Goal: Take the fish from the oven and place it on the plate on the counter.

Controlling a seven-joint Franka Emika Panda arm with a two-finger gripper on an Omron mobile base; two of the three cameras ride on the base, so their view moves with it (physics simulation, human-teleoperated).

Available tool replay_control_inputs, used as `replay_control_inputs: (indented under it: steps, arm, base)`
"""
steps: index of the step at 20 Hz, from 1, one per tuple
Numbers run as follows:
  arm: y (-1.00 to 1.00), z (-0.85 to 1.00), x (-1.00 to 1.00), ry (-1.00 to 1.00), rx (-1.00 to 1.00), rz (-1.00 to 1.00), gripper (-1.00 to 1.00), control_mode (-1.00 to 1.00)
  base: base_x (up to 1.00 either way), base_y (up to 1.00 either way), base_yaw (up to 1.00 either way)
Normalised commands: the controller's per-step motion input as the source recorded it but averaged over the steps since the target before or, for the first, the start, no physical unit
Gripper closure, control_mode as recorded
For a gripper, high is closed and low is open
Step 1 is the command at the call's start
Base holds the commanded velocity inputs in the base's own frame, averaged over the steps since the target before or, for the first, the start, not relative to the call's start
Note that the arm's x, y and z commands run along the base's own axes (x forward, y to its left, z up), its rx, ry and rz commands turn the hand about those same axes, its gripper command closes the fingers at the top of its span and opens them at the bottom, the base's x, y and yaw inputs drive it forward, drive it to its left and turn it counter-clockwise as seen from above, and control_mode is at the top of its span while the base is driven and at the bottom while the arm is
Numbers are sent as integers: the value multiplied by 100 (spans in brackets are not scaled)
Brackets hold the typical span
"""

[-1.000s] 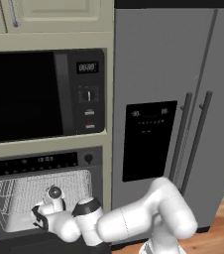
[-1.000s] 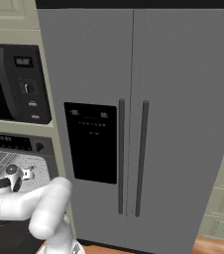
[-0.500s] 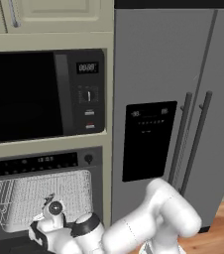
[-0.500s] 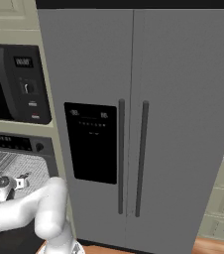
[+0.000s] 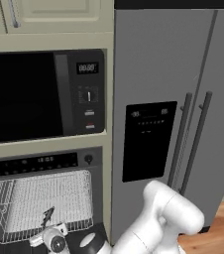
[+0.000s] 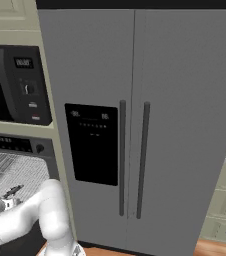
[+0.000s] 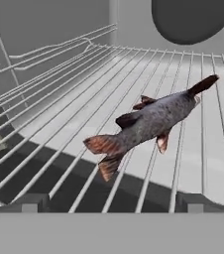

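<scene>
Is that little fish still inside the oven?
Yes. The fish lies on the wire rack inside the open oven.

fridge (image 5: 183,99): grey, two doors, black dispenser panel, stood right
microwave (image 5: 39,94): black, left, under cream cabinets (image 5: 49,15)
floor (image 5: 218,228): wood, lower right
</scene>
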Motion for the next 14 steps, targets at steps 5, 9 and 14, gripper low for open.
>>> replay_control_inputs:
  steps: [5, 9, 14]
  arm:
    - [-13, -99, -100, 48, -6, 0, -100, -100]
    - [-4, -38, -91, 46, -3, 0, -100, -100]
    - [0, 67, -26, 33, -2, 0, -100, -100]
  base:
    - [0, 0, 0]
    - [0, 0, 0]
    - [0, 0, 0]
